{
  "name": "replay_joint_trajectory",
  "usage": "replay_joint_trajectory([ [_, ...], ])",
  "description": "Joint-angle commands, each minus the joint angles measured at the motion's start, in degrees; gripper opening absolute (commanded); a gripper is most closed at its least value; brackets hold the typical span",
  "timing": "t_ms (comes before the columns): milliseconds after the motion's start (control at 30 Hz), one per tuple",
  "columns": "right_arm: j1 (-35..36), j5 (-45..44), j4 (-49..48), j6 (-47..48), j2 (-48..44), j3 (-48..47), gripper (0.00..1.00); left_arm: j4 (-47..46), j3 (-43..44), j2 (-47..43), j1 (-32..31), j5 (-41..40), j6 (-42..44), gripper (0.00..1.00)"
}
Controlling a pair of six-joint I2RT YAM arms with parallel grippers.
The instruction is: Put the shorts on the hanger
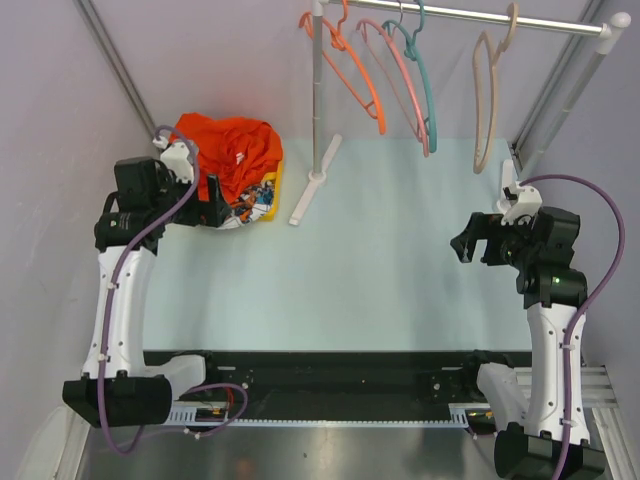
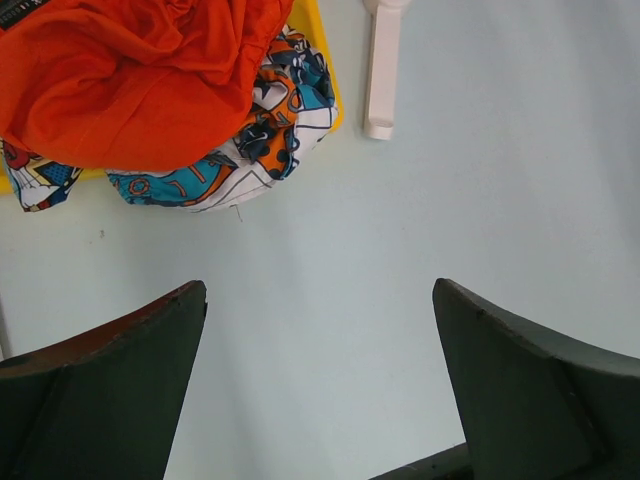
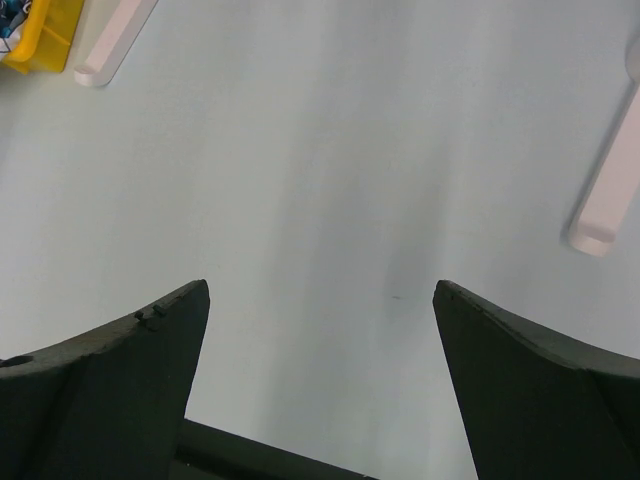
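Nothing done yet: crumpled orange-red fabric shorts (image 1: 232, 145) lie heaped on a comic-print garment (image 2: 280, 130), the beige plastic hanger (image 1: 476, 110) hangs bare, both arms' jaws wide and empty

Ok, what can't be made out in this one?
- Shorts: bunched in a heap, so waistband and legs can't be told apart; the left wrist view cuts them at its top edge.
- Comic-print garment: mostly buried under the shorts, both views.
- Yellow item: only an edge shows beneath the garments; unclear what it is.
- Tan hanger: outside both wrist views.
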State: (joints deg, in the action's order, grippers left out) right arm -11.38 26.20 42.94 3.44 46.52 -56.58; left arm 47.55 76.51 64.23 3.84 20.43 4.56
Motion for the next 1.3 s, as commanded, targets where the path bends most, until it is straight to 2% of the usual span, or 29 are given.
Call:
replay_joint_trajectory([
  [0,-0.3,0.1,-1.1,-0.2,-0.5,0.2,1.00,-1.2,3.2,2.8,0.3,1.1,0.5,1.00],
  [333,-0.4,-1.4,0.1,1.7,-0.7,0.6,1.00,-2.5,15.1,15.9,0.0,-2.7,2.2,1.00],
  [600,-0.4,-2.0,0.8,5.2,-2.6,1.6,1.00,-6.3,31.3,33.5,-3.3,-8.8,1.9,1.00],
  [767,-0.5,-3.1,2.6,7.7,-3.5,1.4,1.00,-5.4,42.2,44.2,-6.7,-11.7,3.8,1.00],
  [867,-0.4,-3.6,2.9,8.9,-4.3,1.7,1.00,-4.6,44.5,49.5,-8.8,-13.4,6.1,1.00],
  [1000,-0.4,-3.7,3.2,9.7,-4.3,1.8,1.00,-4.8,43.7,54.3,-11.6,-19.4,9.9,1.00],
  [1200,-0.4,-3.5,3.1,9.9,-3.5,1.9,1.00,-5.8,44.3,60.3,-13.0,-25.1,10.9,1.00],
  [1267,-0.4,-3.6,3.0,10.1,-3.6,1.9,1.00,-5.5,45.2,61.9,-13.1,-26.7,11.7,0.93],
])
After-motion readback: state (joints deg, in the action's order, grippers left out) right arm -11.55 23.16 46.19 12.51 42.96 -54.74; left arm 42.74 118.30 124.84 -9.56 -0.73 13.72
